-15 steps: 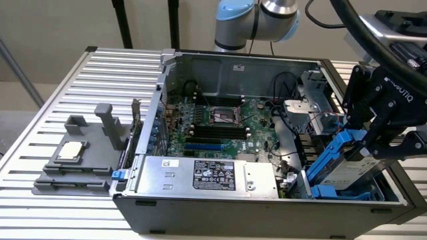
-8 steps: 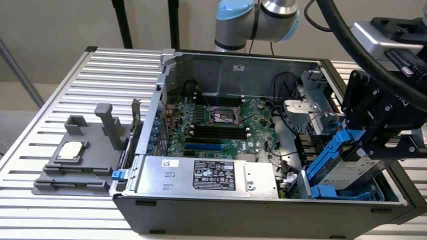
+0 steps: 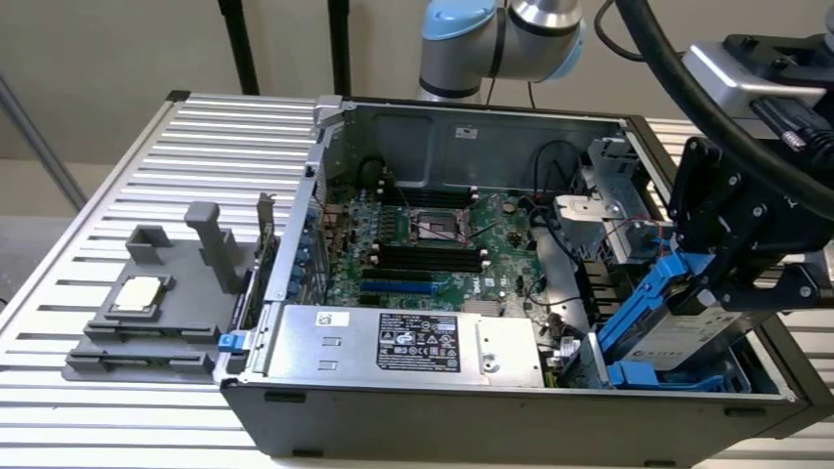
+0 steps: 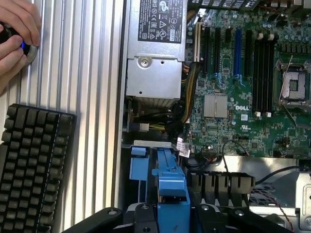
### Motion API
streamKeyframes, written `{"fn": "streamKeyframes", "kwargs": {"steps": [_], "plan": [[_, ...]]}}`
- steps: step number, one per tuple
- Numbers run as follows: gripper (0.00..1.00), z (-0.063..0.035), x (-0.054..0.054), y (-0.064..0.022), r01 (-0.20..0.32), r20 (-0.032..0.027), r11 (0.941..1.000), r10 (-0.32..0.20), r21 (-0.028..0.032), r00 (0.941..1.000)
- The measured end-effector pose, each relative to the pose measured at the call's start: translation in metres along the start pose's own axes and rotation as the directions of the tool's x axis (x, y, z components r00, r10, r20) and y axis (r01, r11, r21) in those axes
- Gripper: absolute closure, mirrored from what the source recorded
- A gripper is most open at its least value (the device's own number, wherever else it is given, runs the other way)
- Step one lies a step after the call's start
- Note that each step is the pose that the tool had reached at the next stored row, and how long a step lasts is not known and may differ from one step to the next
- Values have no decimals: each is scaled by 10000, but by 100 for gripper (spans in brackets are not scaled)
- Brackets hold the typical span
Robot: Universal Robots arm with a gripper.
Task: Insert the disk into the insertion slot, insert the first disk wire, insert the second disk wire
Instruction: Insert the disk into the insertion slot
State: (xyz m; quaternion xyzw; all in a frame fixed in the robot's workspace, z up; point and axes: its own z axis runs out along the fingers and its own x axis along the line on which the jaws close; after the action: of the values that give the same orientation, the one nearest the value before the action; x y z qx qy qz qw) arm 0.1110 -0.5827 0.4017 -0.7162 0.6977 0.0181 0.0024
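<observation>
My gripper is shut on the disk, a silver-grey drive with a white label in a bright blue carrier frame. The disk hangs tilted over the front corner of the open computer case, on the exterior view's right. Its lower end reaches into the insertion slot, the drive-cage bay with blue plastic rails. In the wrist view the blue carrier sits between my black fingers, with the cage's blue rail beside it. Loose black and red wires lie near the cage.
The silver power-supply box lines the case's front edge beside the green board. A grey fixture holding a chip stands on the ribbed table. A black keyboard and a person's hand are in the wrist view.
</observation>
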Motion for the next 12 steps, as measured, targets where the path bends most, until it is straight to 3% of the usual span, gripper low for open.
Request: {"fn": "streamKeyframes", "kwargs": {"steps": [3,8,12], "plan": [[68,-3,1,39,30,-2,10000,-30,59,10000],[68,-2,1,99,70,0,9999,-70,97,10000],[68,-3,0,102,72,56,9999,-73,146,10000]]}}
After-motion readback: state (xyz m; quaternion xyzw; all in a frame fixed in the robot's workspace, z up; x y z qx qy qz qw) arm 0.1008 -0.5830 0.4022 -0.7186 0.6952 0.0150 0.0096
